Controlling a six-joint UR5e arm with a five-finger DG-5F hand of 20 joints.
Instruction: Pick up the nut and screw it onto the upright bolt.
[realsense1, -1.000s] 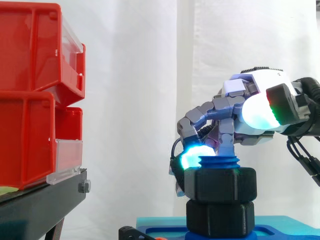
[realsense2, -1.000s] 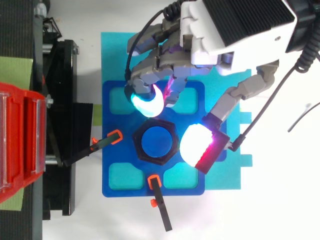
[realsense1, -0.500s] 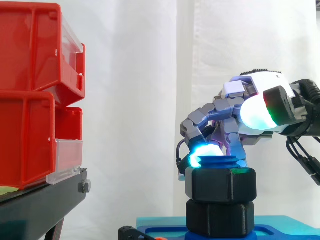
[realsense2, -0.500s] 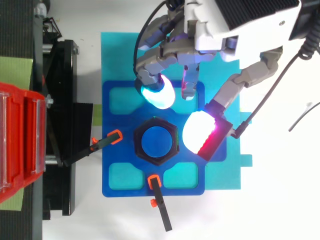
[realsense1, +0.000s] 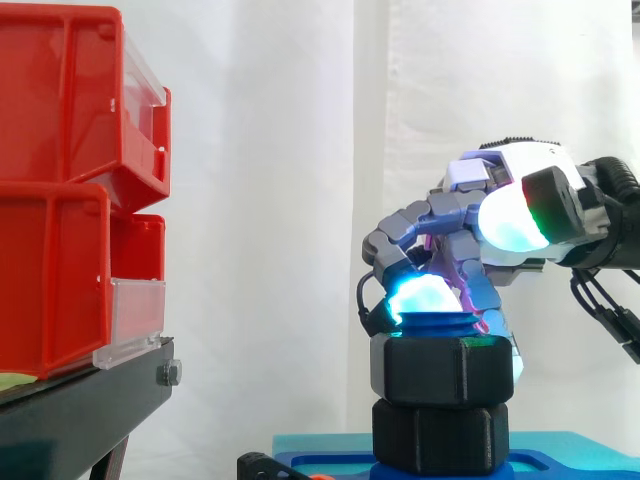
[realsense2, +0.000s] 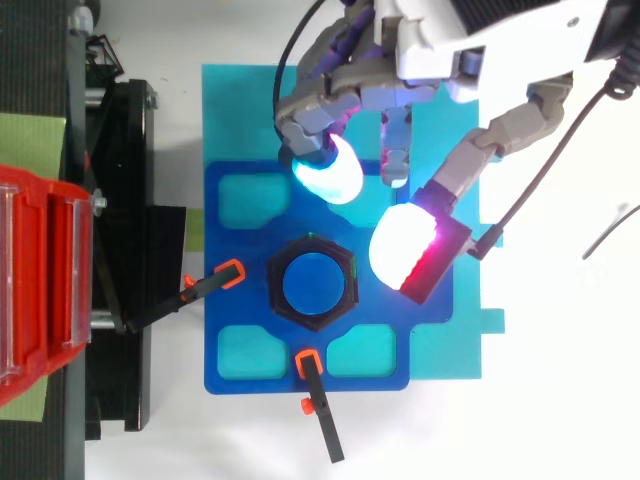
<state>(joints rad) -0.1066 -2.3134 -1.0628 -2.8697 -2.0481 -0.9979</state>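
Observation:
A black hex nut (realsense2: 277, 286) sits threaded on the upright blue bolt (realsense2: 312, 284), whose thread tip shows above the nut (realsense1: 440, 371) in the side view. A second black hex piece (realsense1: 440, 436) lies under it on the blue fixture plate (realsense2: 385, 335). My hand (realsense2: 487, 28) hovers behind and to the right of the bolt with loosely bent fingers that hold nothing. Its cyan fingertip (realsense2: 331, 172) is clear of the nut's far side, and its white-red fingertip (realsense2: 405, 250) hangs just off the nut's right side.
Two black clamps with orange tips (realsense2: 214, 284) (realsense2: 314, 396) point at the bolt from the left and front. A teal mat (realsense2: 440, 125) lies under the plate. Red bins (realsense1: 60, 200) on a black stand (realsense2: 118, 250) rise at the left.
The hand has drawn back from the nut toward the far side. The cyan fingertip left the nut's edge and the fingers drew closer together. The nut stays on the bolt.

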